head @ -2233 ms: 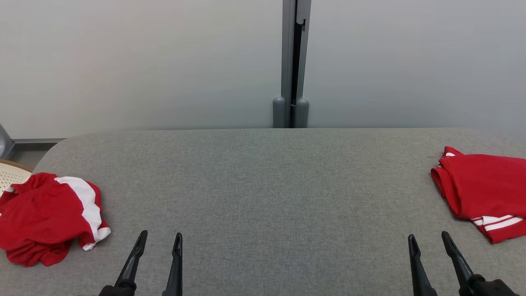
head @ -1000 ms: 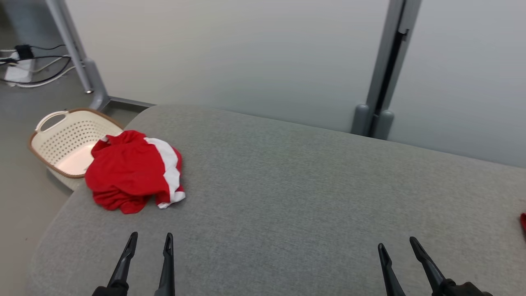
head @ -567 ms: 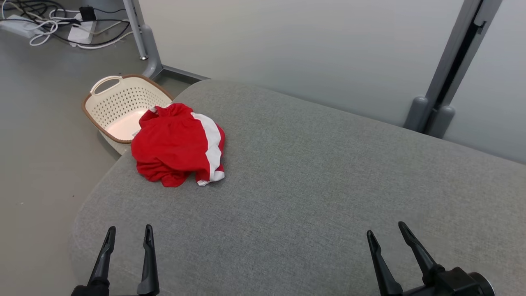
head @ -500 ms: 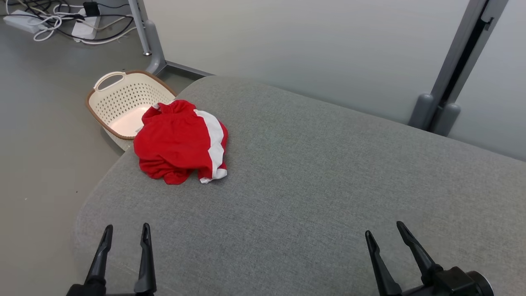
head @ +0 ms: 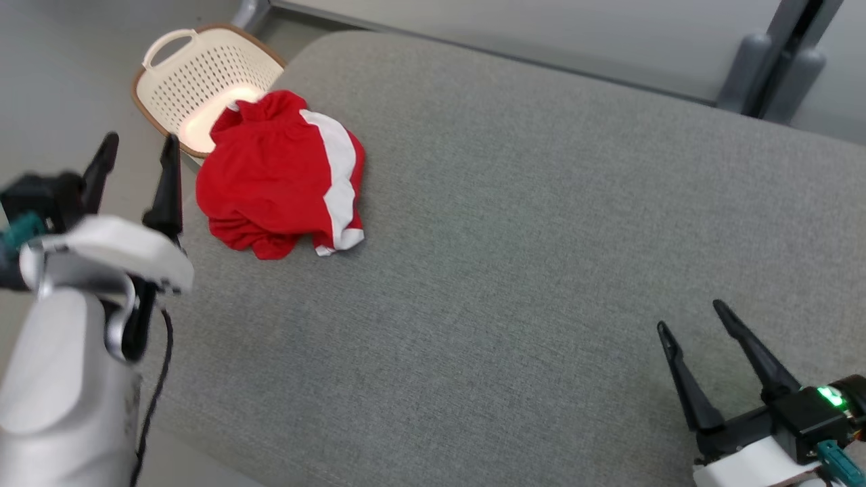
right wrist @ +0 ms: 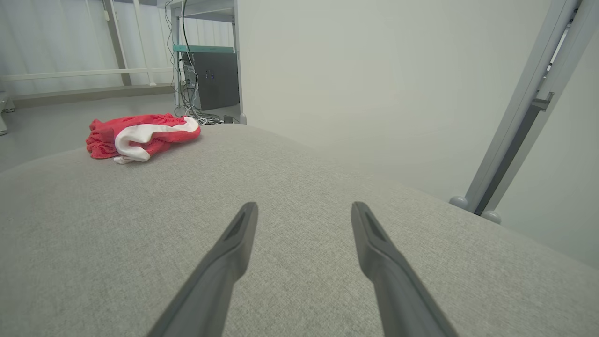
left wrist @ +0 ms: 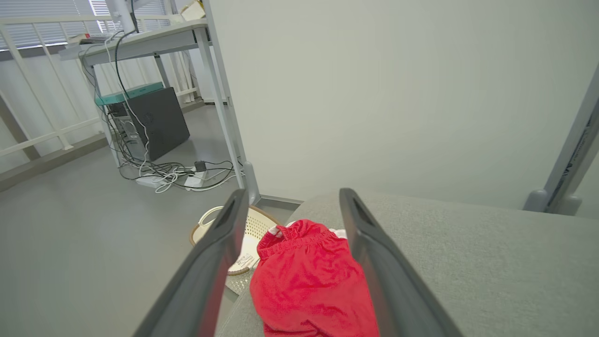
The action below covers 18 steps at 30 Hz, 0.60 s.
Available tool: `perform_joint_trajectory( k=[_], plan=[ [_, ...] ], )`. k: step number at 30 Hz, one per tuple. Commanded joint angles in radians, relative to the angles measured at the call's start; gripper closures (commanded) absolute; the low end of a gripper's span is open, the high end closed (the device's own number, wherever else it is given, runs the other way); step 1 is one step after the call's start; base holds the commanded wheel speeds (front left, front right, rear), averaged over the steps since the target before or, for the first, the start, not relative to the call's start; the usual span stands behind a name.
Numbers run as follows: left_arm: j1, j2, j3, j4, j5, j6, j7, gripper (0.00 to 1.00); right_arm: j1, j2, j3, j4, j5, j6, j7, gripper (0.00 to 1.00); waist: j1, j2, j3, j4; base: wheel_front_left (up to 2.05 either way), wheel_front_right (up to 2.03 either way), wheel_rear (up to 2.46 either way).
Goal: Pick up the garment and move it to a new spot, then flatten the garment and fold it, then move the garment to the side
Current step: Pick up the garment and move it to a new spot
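Left arm: the pale forearm (head: 61,379) rises from the lower left corner of the head view and bends at the wrist. The left gripper (head: 141,138) points up that view toward the basket (head: 152,54). It stands at the left end of the table (head: 507,237), just beside the garment (head: 270,176) and not touching it.

Left gripper: its fingers are spread wide, with nothing between them and nothing in contact. In the left wrist view the garment lies beyond and below the fingers and shows through the gap between them.

Right arm: it sits low at the lower right of the head view, with a green light showing on the wrist housing. The right gripper (head: 691,316) is over the table, its fingers angled up and slightly left in that view.

Right gripper: its fingers are spread wide and hold nothing. In the right wrist view they stand over bare grey fabric, well apart from the garment.

Garment: it is red with a broad white stripe. It lies crumpled in a heap on the table near the left end, and neither gripper touches it.

Basket: it is cream and perforated, with a brown rim, and sits on the floor (head: 54,67) just past the table's left end. The garment's far edge overlaps its rim in the head view; whether the two touch cannot be told.
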Motion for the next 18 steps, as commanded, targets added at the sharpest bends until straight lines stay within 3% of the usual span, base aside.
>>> perform_joint_trajectory(
  k=[1, 4, 5, 6, 9, 15, 18],
  plan=[
    [-0.118, 0.024, -0.016, 0.075, -0.039, -0.010, 0.081, 0.00, -0.026, -0.030, -0.006, -0.006, -0.007, -0.001, -0.001, 0.00, 0.0000, 0.0000, 0.117, -0.047, 0.00, 0.00, 0.00],
    [-0.298, 0.070, -0.030, 0.226, -0.114, -0.015, 0.246, 0.00, -0.065, -0.066, -0.013, -0.022, -0.016, -0.001, -0.001, 0.00, 0.0000, 0.0000, 0.196, -0.082, 0.00, 0.00, 0.00],
    [-0.298, 0.070, -0.030, 0.226, -0.114, -0.015, 0.246, 0.00, -0.065, -0.066, -0.013, -0.022, -0.016, -0.001, -0.001, 0.00, 0.0000, 0.0000, 0.196, -0.082, 0.00, 0.00, 0.00],
    [-0.397, 0.090, -0.057, 0.324, -0.161, -0.015, 0.369, 0.00, -0.083, -0.083, -0.019, -0.031, -0.021, -0.001, -0.001, 0.00, 0.0000, 0.0000, 0.240, -0.103, 0.00, 0.00, 0.00],
    [-0.517, 0.139, -0.072, 0.446, -0.214, -0.015, 0.517, 0.00, -0.112, -0.098, -0.018, -0.042, -0.029, -0.001, -0.001, 0.00, 0.0000, 0.0000, 0.299, -0.137, 0.00, 0.00, 0.00],
    [-0.666, 0.176, -0.031, 0.651, -0.303, -0.015, 0.700, 0.00, -0.162, -0.119, -0.019, -0.058, -0.037, -0.002, 0.001, 0.00, 0.0000, 0.0000, 0.398, -0.202, 0.00, 0.00, 0.00],
    [-0.702, 0.193, -0.046, 0.696, -0.309, -0.016, 0.728, 0.00, -0.175, -0.120, -0.030, -0.065, -0.048, -0.002, 0.004, 0.00, 0.0000, 0.0000, 0.437, -0.221, 0.00, 0.00, 0.00]
  ],
)
